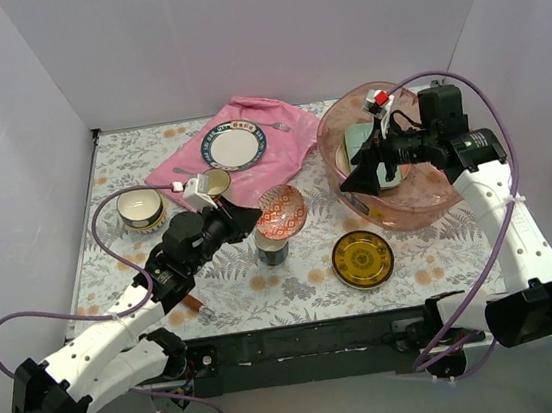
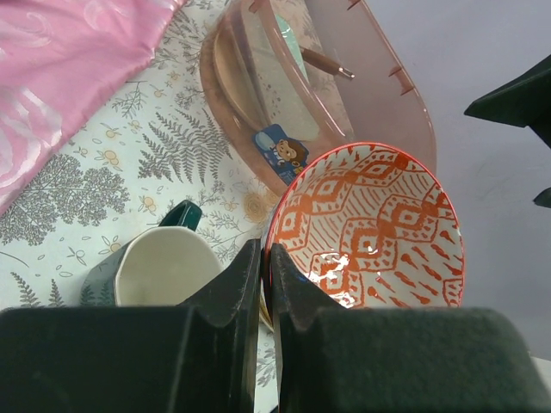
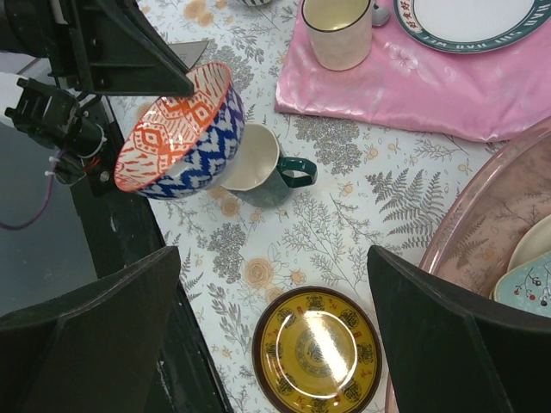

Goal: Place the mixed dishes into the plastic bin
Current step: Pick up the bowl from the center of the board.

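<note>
My left gripper is shut on the rim of the orange-and-blue patterned bowl and holds it tilted above the table; the left wrist view shows the jaws pinching the rim. The dark mug stands just below the bowl. The yellow dark-rimmed plate lies near the front. The pink plastic bin stands at the right with a pale green tray inside. My right gripper is open and empty over the bin's left rim; its view looks down on the yellow plate.
A pink cloth at the back carries a green-rimmed white plate. A cream cup and a cream bowl stand at the left. A brown handle end lies by the left arm. White walls enclose the table.
</note>
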Controlling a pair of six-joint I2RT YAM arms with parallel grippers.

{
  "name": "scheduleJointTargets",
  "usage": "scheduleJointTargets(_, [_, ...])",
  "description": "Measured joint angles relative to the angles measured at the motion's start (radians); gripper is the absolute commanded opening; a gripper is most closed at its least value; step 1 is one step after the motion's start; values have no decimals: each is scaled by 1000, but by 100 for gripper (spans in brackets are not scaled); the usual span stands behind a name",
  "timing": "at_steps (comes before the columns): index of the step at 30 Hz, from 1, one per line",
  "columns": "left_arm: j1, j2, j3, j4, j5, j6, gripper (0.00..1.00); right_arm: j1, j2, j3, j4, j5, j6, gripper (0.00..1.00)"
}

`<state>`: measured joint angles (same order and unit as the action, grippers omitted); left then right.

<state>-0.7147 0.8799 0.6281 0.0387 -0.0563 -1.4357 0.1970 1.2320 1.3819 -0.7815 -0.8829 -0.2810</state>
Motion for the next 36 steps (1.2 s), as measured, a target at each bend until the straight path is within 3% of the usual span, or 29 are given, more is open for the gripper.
scheduleJointTargets(27, [-208,191,40,60,-219,38,0,7,-55,-100,113,174,193,98])
scheduleJointTargets(36, [-272,272,100,77,-305,60,0,99,-53,-170,146,259,223,95])
